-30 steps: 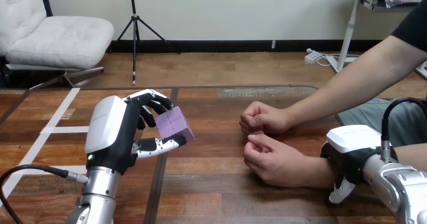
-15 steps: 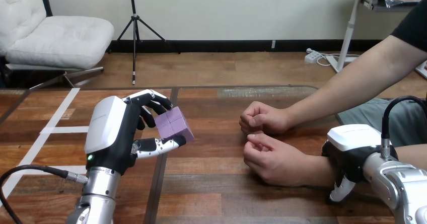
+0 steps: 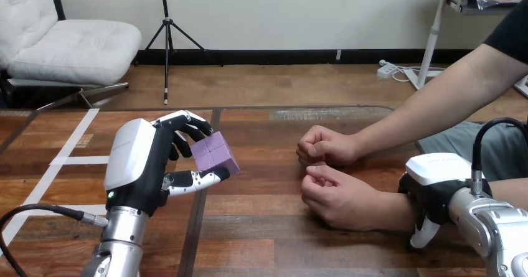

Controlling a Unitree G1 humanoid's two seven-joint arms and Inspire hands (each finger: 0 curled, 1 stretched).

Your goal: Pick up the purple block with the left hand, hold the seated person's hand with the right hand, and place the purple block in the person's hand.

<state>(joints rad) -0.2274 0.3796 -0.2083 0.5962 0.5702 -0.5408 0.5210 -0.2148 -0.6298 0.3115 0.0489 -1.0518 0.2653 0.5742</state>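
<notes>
The wooden table (image 3: 261,239) spreads below the left hand (image 3: 140,165), which pinches the purple block (image 3: 215,154) aloft at left. The right hand (image 3: 436,183) sits at the wrist of the person's near hand (image 3: 339,197); whether it grips, I cannot tell. That near hand is fisted, so a release would likely drop the block. It is near-cubic and tilted, with no clear long axis

Left hand (image 3: 134,165) aloft, fingers (image 3: 194,126) curled.

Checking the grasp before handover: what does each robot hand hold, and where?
Left hand pinches the purple block, fingers on its top, thumb under it. Right hand lies at the person's wrist; a grip cannot be told.
</notes>
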